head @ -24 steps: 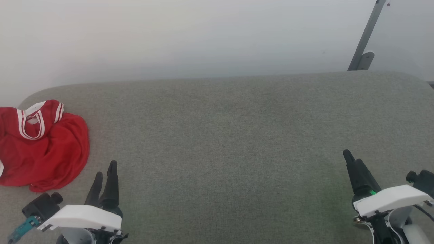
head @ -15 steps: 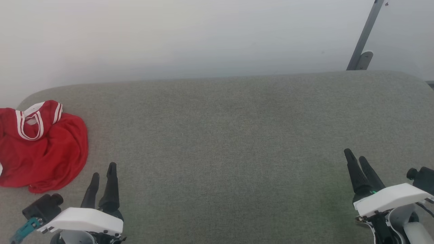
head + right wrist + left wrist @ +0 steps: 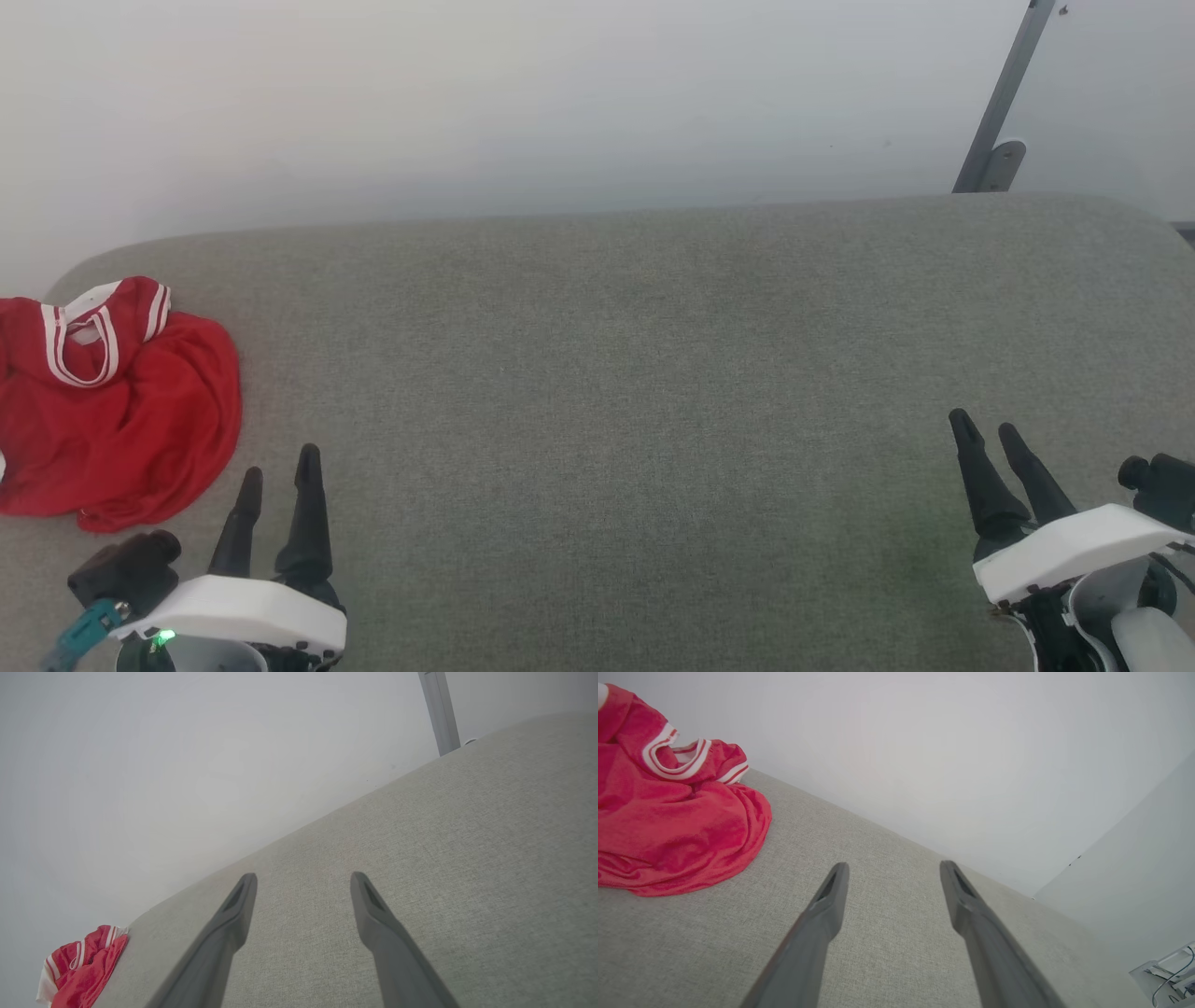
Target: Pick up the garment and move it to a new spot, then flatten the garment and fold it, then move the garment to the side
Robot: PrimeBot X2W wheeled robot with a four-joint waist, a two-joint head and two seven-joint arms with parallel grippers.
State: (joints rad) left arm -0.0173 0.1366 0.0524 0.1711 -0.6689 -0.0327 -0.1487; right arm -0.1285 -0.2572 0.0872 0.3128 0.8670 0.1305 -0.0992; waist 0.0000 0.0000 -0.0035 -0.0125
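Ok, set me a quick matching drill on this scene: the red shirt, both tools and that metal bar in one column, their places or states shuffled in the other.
Things:
1. crumpled red jersey garment with white-and-red striped trim
2. dark two-fingered left tool
3. dark two-fingered right tool
4. slanted grey metal bar

Places or states:
A. against the white wall, far right
B. open, lower right, over the bare grey-green fabric surface
C. heaped at the surface's left end
D. open, lower left, beside the garment, not touching it

Pairs: 1-C, 2-D, 3-B, 4-A.
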